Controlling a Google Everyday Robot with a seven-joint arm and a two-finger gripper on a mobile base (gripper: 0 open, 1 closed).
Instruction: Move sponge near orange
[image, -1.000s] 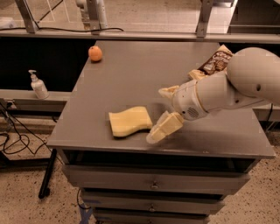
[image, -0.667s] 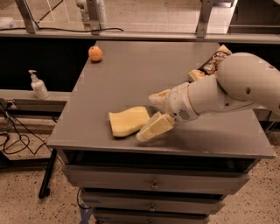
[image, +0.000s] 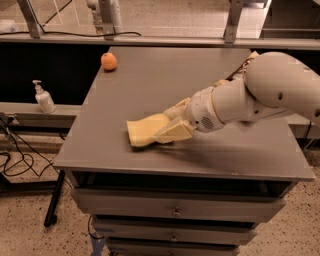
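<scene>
The pale-yellow sponge (image: 144, 131) lies flat on the grey table top (image: 165, 75), near the front left. My gripper (image: 169, 121) has reached in from the right and sits at the sponge's right end, closing on it, with one finger (image: 175, 132) in front of it and the other behind it. The right part of the sponge is hidden by the fingers. The small orange (image: 108, 61) rests at the table's far left corner, well apart from the sponge.
A white pump bottle (image: 44, 97) stands on a lower shelf left of the table. A snack bag (image: 248, 61) peeks out behind my arm at the right. Drawers sit below the table's front edge. Cables lie on the floor at left.
My gripper has moved left, from beside the sponge to straddling its right end. The sponge has shifted slightly back; the orange has not moved.
</scene>
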